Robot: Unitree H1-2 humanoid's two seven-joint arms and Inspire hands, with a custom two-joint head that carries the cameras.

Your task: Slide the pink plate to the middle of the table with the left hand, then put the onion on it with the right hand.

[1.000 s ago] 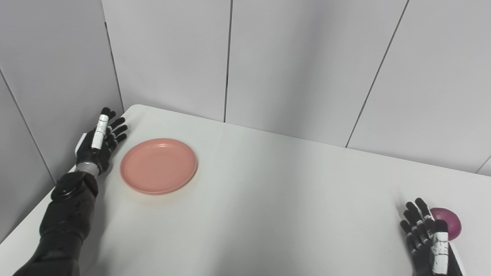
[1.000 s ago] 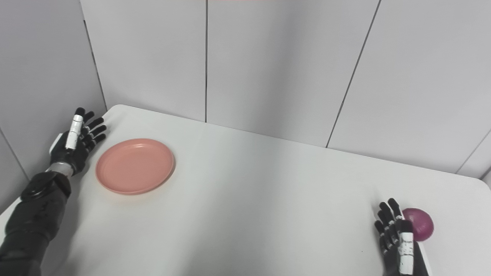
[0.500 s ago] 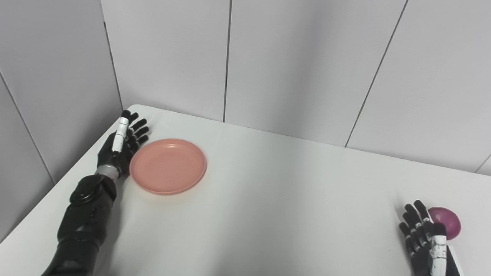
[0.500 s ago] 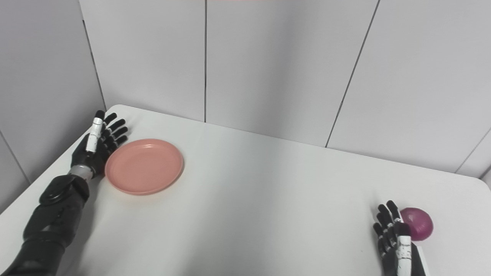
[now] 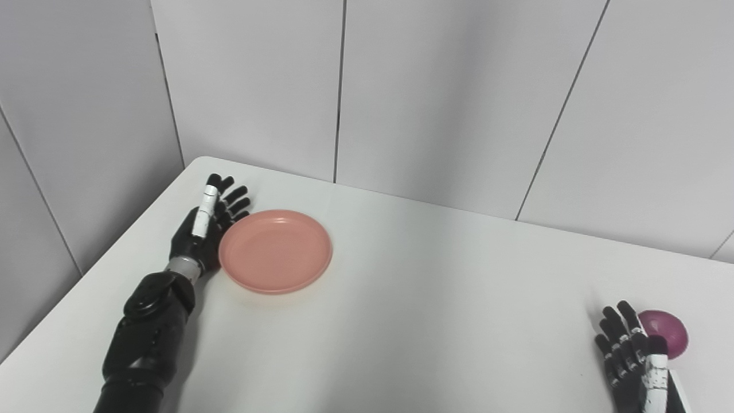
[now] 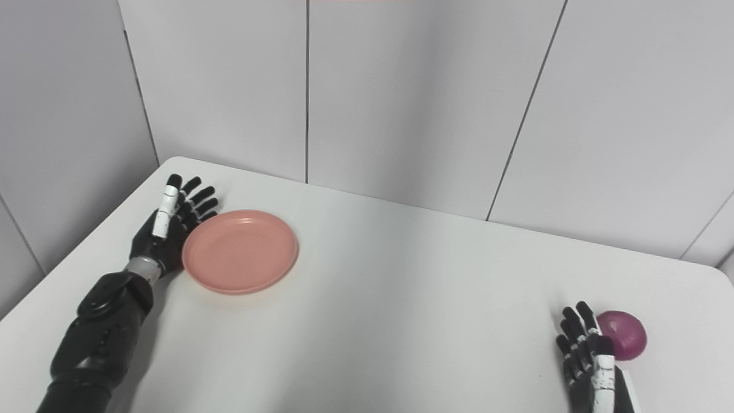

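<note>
Left eye view, left of frame: left hand, fingers spread and holding nothing, against the pink plate on the desk. Risk: an off-centre push could turn the plate aside. Lower right: right hand, fingers apart, empty, beside the onion; a nudge could roll it.

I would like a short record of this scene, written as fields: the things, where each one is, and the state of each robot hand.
table: white, grey wall panels behind
plate: pink, empty, on the left part of the table, not in the middle
left robot hand: open, fingers straight, its side against the plate's left rim
onion: purple, on the table near the right edge
right robot hand: open, just left of the onion, holding nothing
task state: plate being pushed; onion not yet picked up
</note>
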